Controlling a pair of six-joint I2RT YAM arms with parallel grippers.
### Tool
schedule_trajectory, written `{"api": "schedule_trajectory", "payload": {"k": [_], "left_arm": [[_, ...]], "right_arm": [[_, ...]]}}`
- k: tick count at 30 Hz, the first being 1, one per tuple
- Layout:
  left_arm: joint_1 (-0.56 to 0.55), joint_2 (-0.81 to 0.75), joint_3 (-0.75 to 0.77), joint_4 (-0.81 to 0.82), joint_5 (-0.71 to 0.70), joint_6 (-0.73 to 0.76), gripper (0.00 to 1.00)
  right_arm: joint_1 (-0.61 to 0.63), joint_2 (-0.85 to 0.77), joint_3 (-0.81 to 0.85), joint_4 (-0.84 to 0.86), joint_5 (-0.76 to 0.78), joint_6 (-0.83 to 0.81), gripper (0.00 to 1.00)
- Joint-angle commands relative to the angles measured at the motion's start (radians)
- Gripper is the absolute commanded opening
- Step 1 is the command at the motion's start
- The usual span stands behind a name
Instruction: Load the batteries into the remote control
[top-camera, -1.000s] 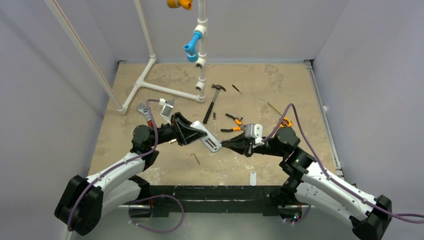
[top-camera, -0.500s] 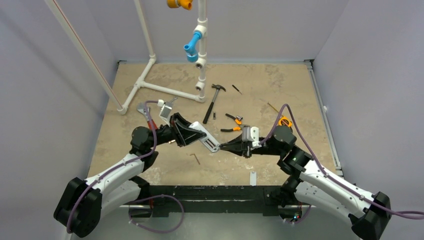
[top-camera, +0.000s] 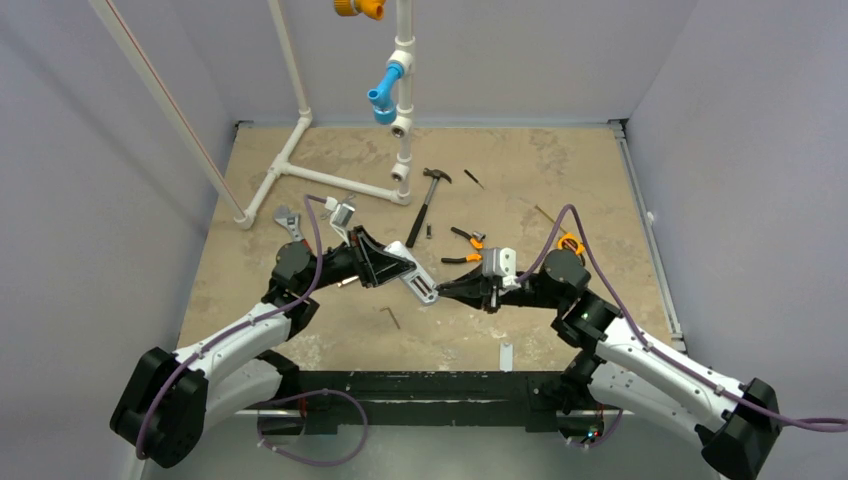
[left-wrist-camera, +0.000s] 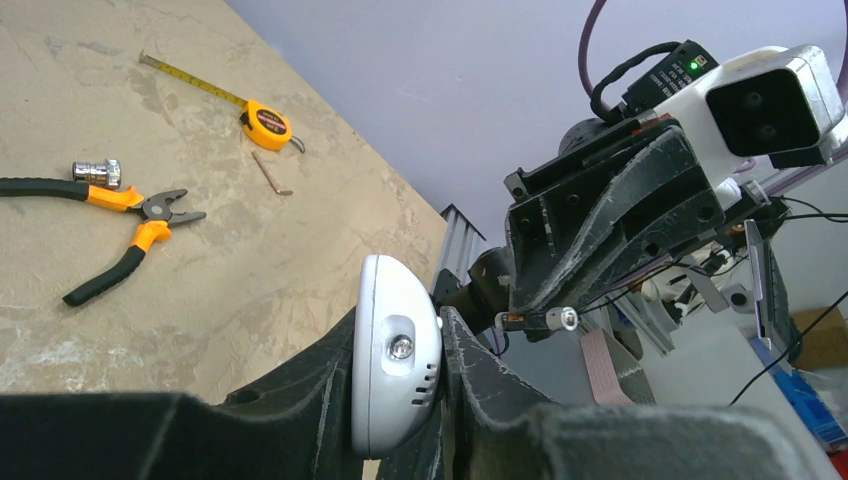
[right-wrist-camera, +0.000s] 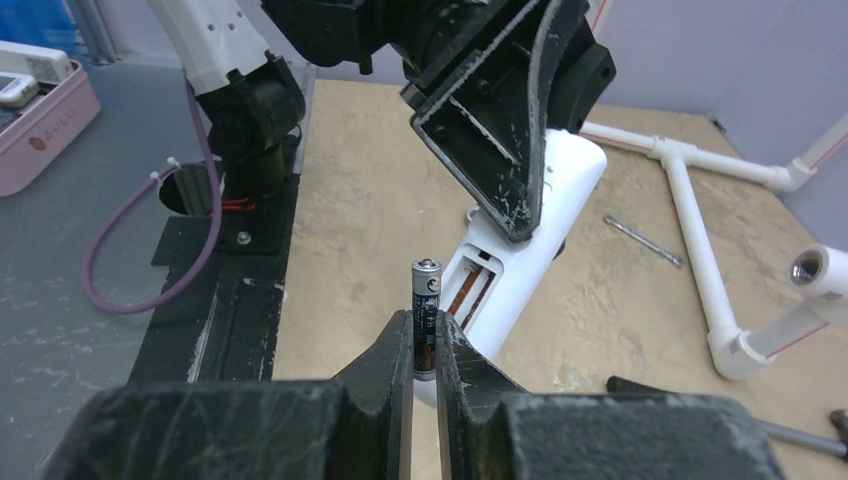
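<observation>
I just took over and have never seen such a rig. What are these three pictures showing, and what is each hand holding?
Two robot arms sit at a table. The overhead picture looks down on both; the other two come from cameras on each wrist. The left hand grips the white remote control, its battery bay open toward the right hand, which pinches one battery near it. A hammer, pliers, tape measure and white pipes are on the table.
</observation>
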Motion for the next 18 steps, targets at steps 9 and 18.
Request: {"api": "schedule_trajectory", "payload": {"k": [9,18], "left_arm": [[-0.006,0.028,0.042,0.108,0.004,-0.029,0.00],[-0.009,0.034,0.047,0.119,-0.001,-0.050,0.00]], "right_arm": [[0.004,-0.093,-0.036,0.193,-0.207,-0.071,0.00],[0.003,-0.148,-0.086,0.429,-0.096,0.174,0.00]]}}
